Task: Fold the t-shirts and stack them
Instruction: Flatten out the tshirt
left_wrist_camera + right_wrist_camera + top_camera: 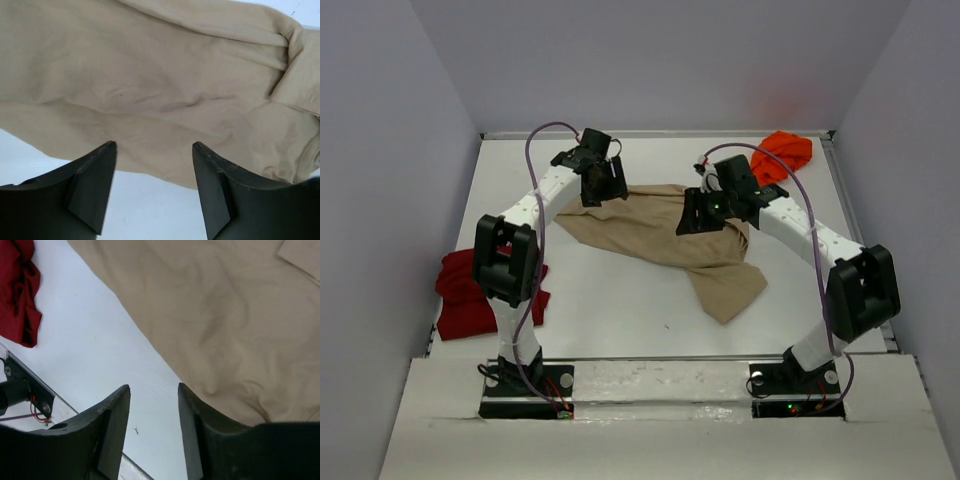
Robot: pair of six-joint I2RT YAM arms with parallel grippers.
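Black fingers [92, 190] of the left gripper [154, 145] are standing apart with nothing between them, hovering over one edge of the tan t-shirt [150, 75]. The right gripper [154, 387] is likewise hanging parted and empty. In its wrist view the fingertips are framing bare white table [100, 340], just beside the shirt's border. From above, both grippers are sitting over the far half of the tan shirt, left one at its far-left end, right one nearer its middle. Judgement: this placing is suiting a two-corner pickup to spread the cloth, since the shirt is lying rumpled in a slanting band from far left to near right, one end trailing toward the near side, and is looking neither flat nor folded. The dark red t-shirt [460, 300] is lying heaped at the table's left edge, partly behind the left arm. The orange t-shirt [782, 152] is lying bunched in the far right corner. Both are sitting well apart from the tan one, probably parked there to keep the middle free as working ground. Containers: no bin, tray or basket is showing. The table alone is bearing all three shirts, and no stack is yet forming.
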